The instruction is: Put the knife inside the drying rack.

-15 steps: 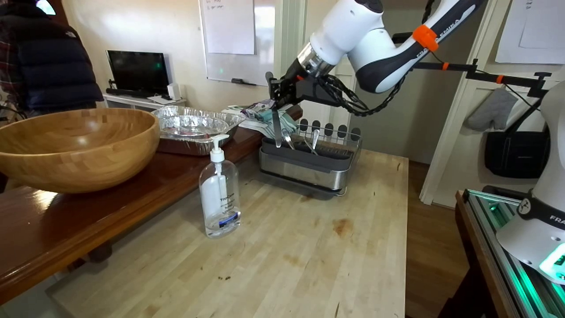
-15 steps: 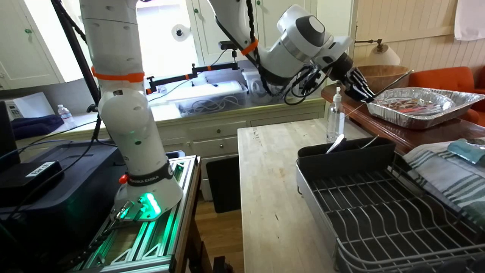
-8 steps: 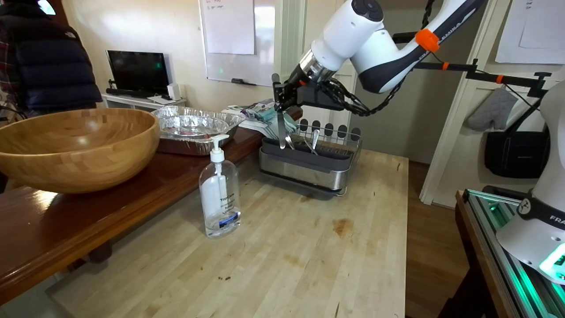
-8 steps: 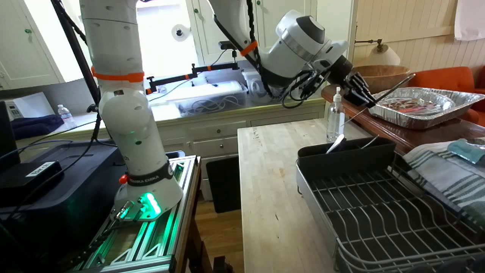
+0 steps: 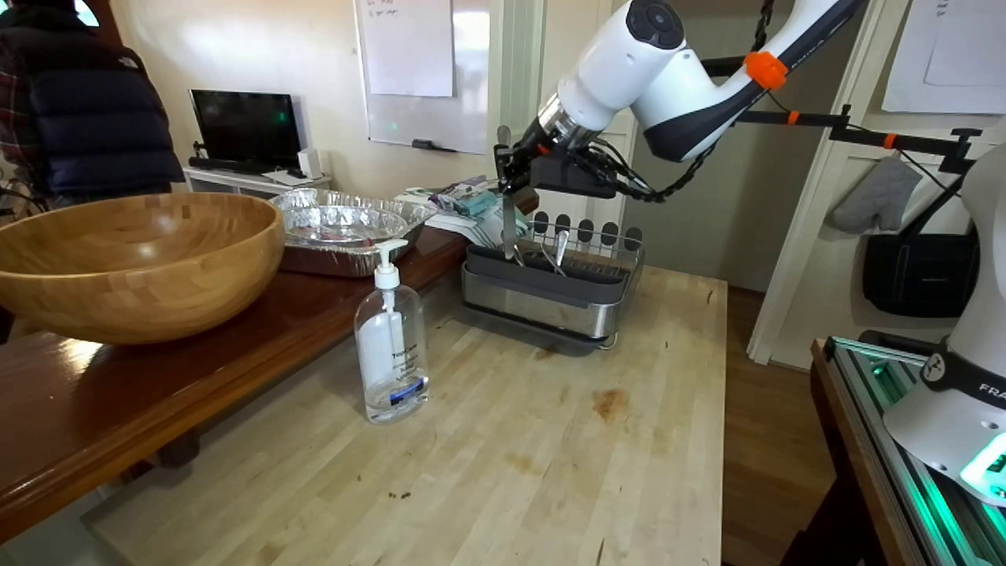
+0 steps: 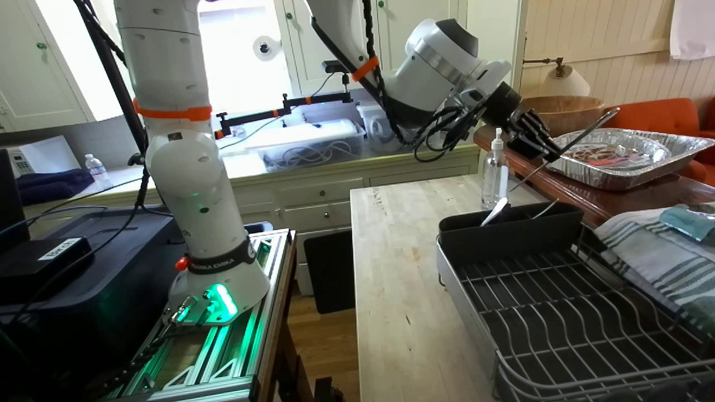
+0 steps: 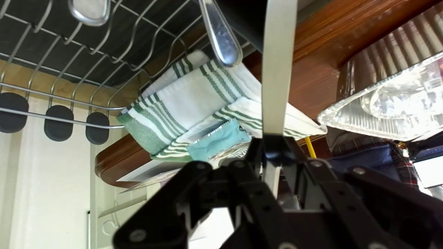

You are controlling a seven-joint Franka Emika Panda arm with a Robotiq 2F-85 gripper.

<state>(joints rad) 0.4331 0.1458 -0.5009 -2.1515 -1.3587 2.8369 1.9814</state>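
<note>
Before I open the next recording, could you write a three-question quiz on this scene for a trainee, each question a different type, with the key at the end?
1. True or false: the tool is closed on the knife.

2. Multiple choice: which of these stands on the pale worktop?
A) the wooden bowl
B) the pump bottle
C) the foil tray

3. Fill the gap: the towel beside the drying rack has ... stripes on white.

Key: 1. True. 2. B. 3. green.
</note>
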